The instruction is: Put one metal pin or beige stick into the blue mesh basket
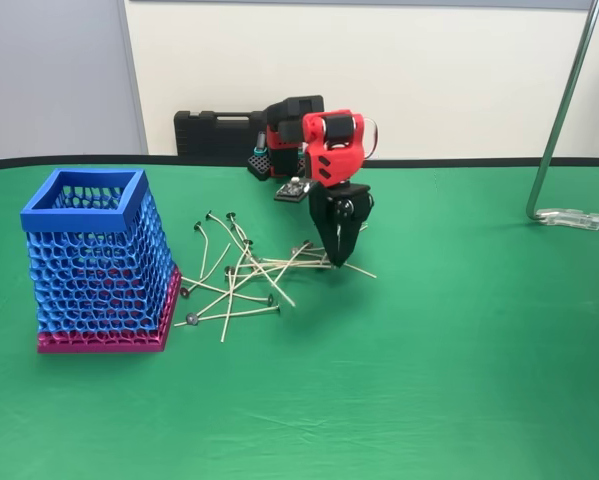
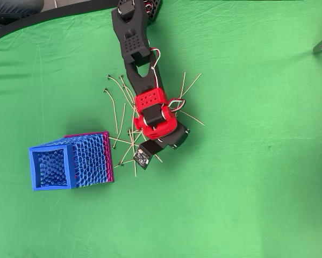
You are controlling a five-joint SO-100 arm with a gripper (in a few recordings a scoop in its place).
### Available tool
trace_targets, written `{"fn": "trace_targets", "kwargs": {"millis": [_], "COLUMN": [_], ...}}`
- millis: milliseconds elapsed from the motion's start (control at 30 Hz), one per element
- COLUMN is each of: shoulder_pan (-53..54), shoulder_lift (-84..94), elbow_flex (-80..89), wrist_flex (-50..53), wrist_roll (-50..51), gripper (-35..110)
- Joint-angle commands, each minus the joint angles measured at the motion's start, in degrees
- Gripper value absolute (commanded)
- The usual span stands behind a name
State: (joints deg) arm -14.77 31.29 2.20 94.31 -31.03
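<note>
Sticks scattered; jaws at pile's right edge.

You have a green-covered counter with a black edge along its far side. Behind that edge, a black case leans against the cream wall. At the counter's far right, a chrome stand rises from its clamped foot.

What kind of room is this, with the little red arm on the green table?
Probably a robotics lab or workshop bench: a green cloth table against a plain wall, a black tool case behind the arm, and a metal stand, perhaps for a camera.
</note>
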Motion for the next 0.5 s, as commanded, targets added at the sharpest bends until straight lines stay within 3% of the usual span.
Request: {"fn": "trace_targets", "kwargs": {"millis": [0, 467], "shoulder_pan": [0.5, 2.1], "shoulder_lift": [6.4, 15.8], "elbow_flex": [0.3, 0.4], "wrist_flex": [-0.1, 0.0], "wrist_roll": [0.5, 2.5], "gripper": [0, 0]}}
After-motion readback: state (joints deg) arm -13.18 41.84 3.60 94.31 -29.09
